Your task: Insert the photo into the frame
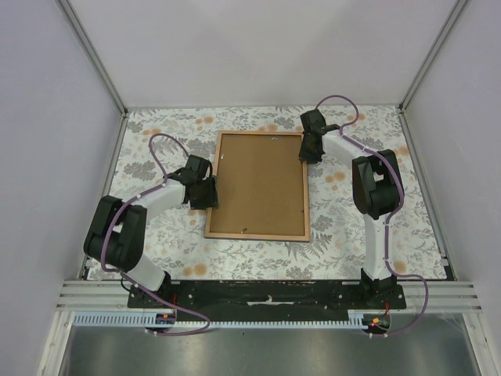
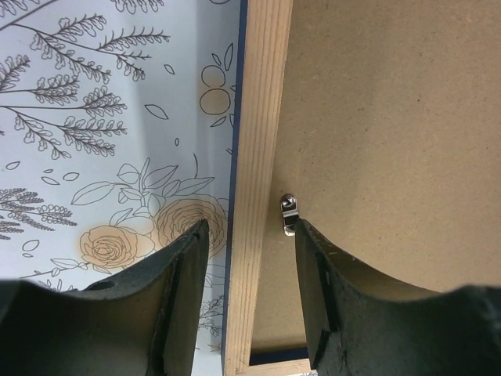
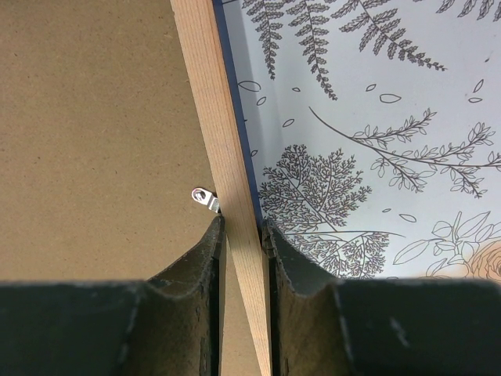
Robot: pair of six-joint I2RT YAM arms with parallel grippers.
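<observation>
The frame (image 1: 258,236) lies face down in the middle of the table, its light wood back up, and a brown backing panel (image 1: 258,184) fills it. The photo is hidden. My left gripper (image 1: 205,190) is at the frame's left rail (image 2: 262,117). It is open (image 2: 250,227), with one finger over the cloth and the other over the panel beside a metal tab (image 2: 289,214). My right gripper (image 1: 308,153) is at the upper part of the right rail (image 3: 205,70). Its fingers are shut (image 3: 243,222) on that rail, just below another tab (image 3: 203,196).
A white cloth with a floral print (image 1: 352,204) covers the table. Grey walls stand on the left, right and far sides. The arm bases sit on a black plate (image 1: 266,294) at the near edge.
</observation>
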